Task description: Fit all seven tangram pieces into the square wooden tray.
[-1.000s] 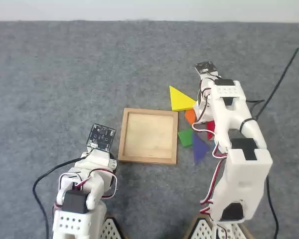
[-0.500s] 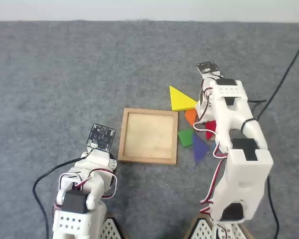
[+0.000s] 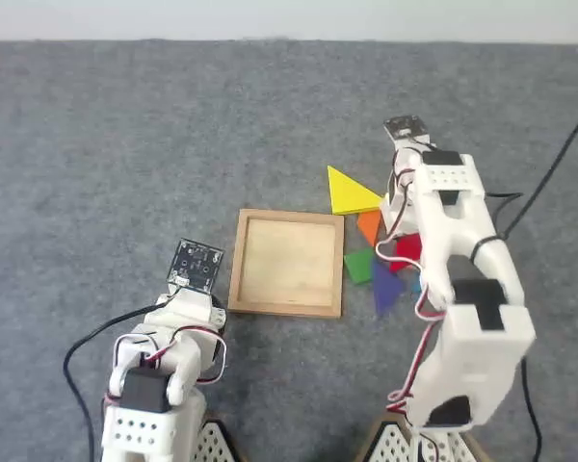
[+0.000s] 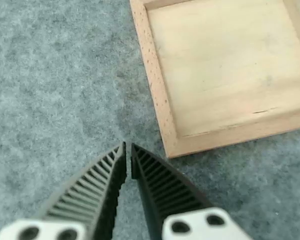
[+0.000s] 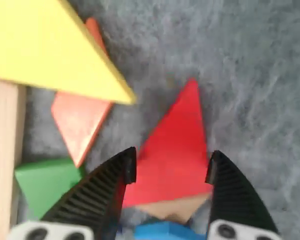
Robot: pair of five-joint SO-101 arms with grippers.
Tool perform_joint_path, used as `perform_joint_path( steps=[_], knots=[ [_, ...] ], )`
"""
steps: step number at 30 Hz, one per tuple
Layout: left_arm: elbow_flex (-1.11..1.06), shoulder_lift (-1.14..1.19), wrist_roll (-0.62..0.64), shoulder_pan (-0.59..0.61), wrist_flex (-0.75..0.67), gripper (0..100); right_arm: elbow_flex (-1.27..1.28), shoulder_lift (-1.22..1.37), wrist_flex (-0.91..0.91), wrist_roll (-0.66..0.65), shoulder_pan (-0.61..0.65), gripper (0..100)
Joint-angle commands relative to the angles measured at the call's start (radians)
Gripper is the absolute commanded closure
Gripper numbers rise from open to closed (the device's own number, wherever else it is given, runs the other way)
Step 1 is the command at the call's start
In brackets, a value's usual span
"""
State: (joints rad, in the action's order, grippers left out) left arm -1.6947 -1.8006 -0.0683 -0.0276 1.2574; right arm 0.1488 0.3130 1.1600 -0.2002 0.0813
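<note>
The square wooden tray lies in the middle with nothing in it; its corner sits just ahead of my shut left gripper, which hovers over the carpet. To the tray's right lie a yellow triangle, an orange piece, a green piece, a red triangle and a purple triangle. My right gripper is open and straddles the red triangle from above. Beside it are the yellow triangle, the orange piece and the green piece.
A blue piece and a tan piece lie under the right gripper's base. The right arm covers part of the pile. The left arm stands at the tray's near left. Grey carpet surrounds everything.
The right arm has shifted slightly to the right, so more of the red triangle shows. The left arm and the tray have not moved.
</note>
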Motion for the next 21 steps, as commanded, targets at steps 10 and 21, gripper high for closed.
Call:
perform_joint_path(
  steps=[10, 21],
  knots=[
    [0.01, -0.015, -0.003, 0.005, 0.003, 98, 0.204, -0.249, -0.108, 0.146, -0.012, 78.6],
    [0.01, -0.015, -0.003, 0.005, 0.003, 98, 0.095, -0.015, -0.101, 0.192, -0.013, 71.9]
  ],
)
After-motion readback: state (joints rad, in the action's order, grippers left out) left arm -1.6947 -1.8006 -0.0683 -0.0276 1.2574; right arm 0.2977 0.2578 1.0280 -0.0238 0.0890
